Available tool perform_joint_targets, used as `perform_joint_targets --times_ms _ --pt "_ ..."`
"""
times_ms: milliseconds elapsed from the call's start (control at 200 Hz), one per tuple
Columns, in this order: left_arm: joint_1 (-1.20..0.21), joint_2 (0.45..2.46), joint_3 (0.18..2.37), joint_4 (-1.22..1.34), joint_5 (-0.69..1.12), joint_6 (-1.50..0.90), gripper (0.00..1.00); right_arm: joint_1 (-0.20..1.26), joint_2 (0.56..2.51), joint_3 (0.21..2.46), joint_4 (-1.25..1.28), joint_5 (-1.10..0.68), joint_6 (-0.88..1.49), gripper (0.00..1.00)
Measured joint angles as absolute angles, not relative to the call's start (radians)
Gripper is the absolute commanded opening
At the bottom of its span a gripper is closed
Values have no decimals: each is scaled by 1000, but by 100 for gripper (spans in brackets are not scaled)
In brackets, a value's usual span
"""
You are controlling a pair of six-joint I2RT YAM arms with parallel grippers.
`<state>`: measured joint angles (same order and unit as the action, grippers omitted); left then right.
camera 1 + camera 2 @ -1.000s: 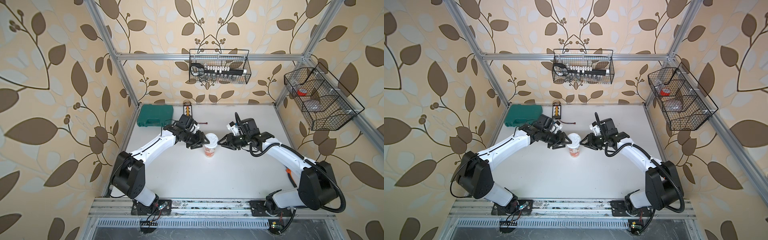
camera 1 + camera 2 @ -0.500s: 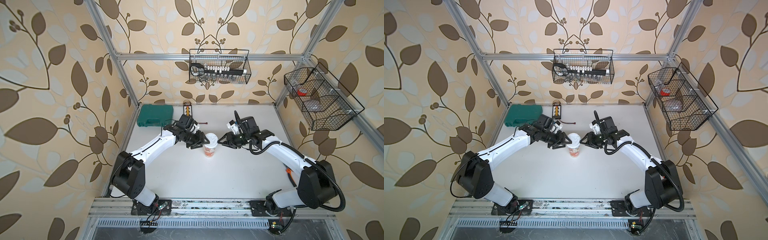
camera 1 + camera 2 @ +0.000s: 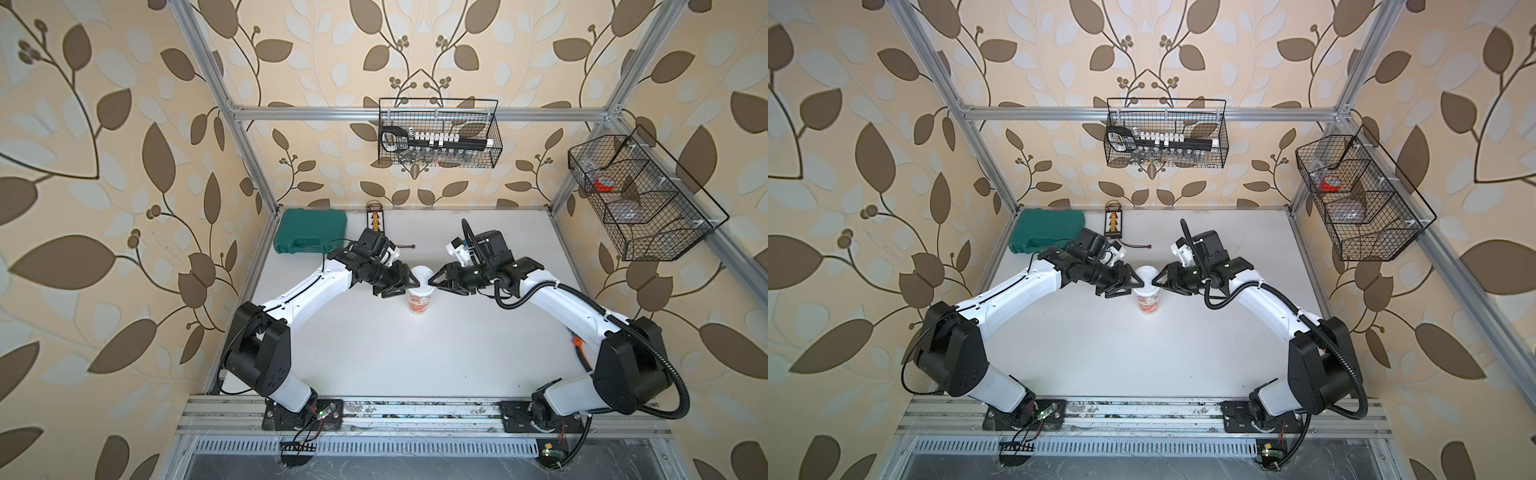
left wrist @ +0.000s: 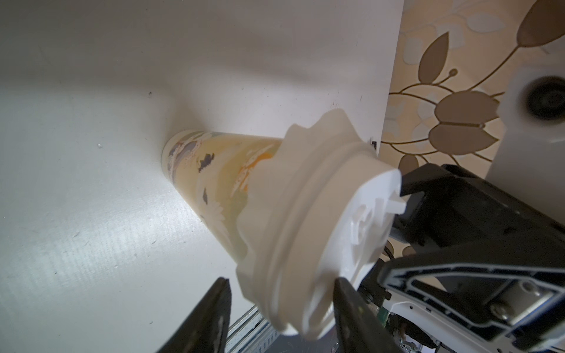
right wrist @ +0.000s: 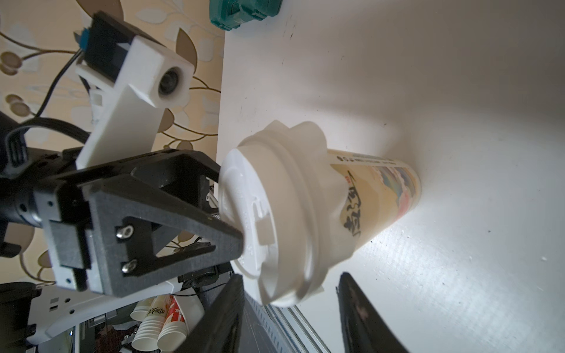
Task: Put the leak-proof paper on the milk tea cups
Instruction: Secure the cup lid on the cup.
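My left gripper (image 3: 411, 287), right gripper (image 3: 436, 285) released, 9 and 3 o'clock of cup (image 3: 419, 305) | lid (image 5: 244, 207) caps leak-proof paper (image 5: 308, 152) | green case (image 3: 309, 231) 10 o'clock

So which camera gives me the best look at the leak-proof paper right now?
Right wrist: the leak-proof paper shows sharp, ruffled down around the cup just below the lid. Left wrist shows it too, partly blurred. In both top views it is too small to make out.

Robot lab cell: silver aluminium frame (image 3: 415, 113), leaf-print beige wallpaper (image 3: 104, 166). White-and-black robot arms (image 3: 307, 286) on white tabletop (image 3: 415, 353). Black wire tool basket (image 3: 438, 133) on back wall.
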<state>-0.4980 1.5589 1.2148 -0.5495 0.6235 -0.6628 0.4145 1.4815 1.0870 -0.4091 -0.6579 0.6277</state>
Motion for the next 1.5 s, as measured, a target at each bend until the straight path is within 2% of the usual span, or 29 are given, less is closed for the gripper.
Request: perform_joint_targets --times_ms 385,705,895,1500 --pt "-495 1560 1225 -567 619 -658 59 415 1505 1100 -416 -647 627 45" --pt "-416 1569 1304 -593 641 -656 62 415 1505 1100 -416 -647 627 45" --pt "-398 1591 1332 -563 683 -659 56 415 1507 1102 -416 -647 624 45" --pt "-379 1692 1333 -502 756 -653 53 415 1508 1104 -418 -647 624 45"
